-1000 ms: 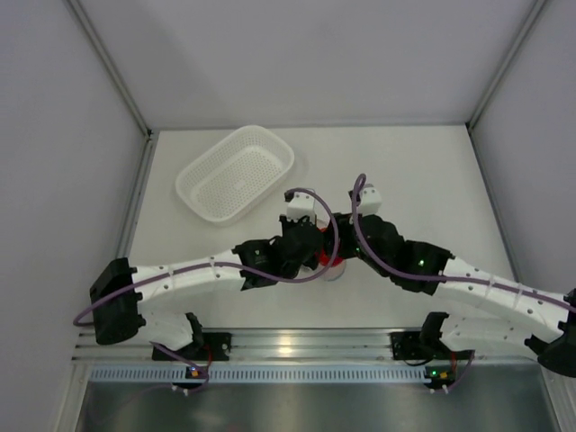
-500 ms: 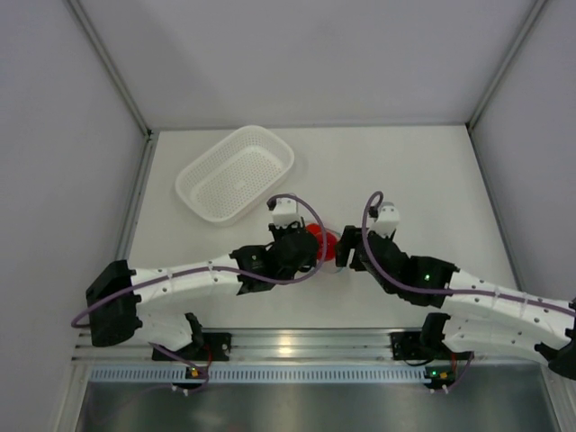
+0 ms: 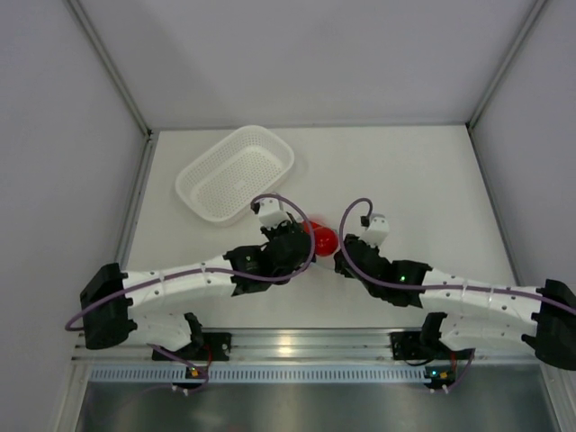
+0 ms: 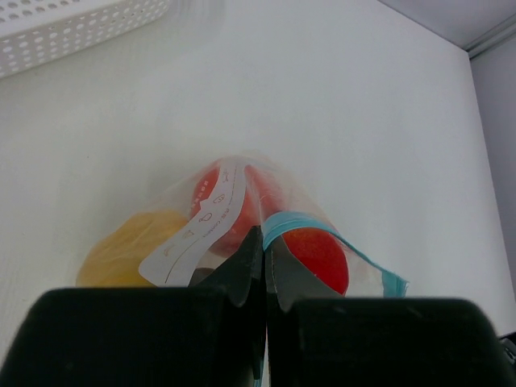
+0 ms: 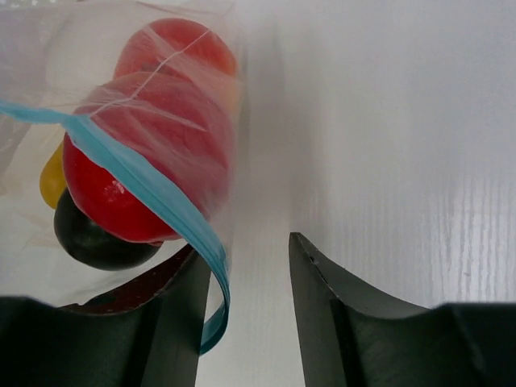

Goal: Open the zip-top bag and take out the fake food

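Little of the task is done. The zip-top bag [image 4: 282, 193] lies on the counter [image 3: 423, 189] between the 2 arms, near the white basket [image 3: 236, 173] but apart from it. All the fake food [image 3: 320, 239] that shows is inside the plastic — none sits loose on the counter or in the basket.

The left end effector [image 4: 264, 262] is pinched fully together on the bag's near edge, just where the light blue zip strip [image 5: 137, 173] begins. The right end effector [image 5: 250, 250] stands with its fingers well apart and grips nothing; the strip drapes across the front of 1 finger, and bare counter shows in the gap. My judgement is that the mouth has yet to be held wide, and then the 4 pieces must come out.

Whether the zip is already parted is hard to say. The right wrist view shows only 1 band of blue crossing the shiny red ball [image 5: 113, 177], which suggests a lip pulled away, but the other lip is not visible.

In that view an orange-red piece [image 5: 181, 44] lies behind the ball, with a dark piece [image 5: 93, 238] below it. The left wrist view shows the yellow-orange piece [image 4: 129, 254], partly behind a white label [image 4: 205, 222]. From above, the arms cover nearly all of the bag — only red shows.
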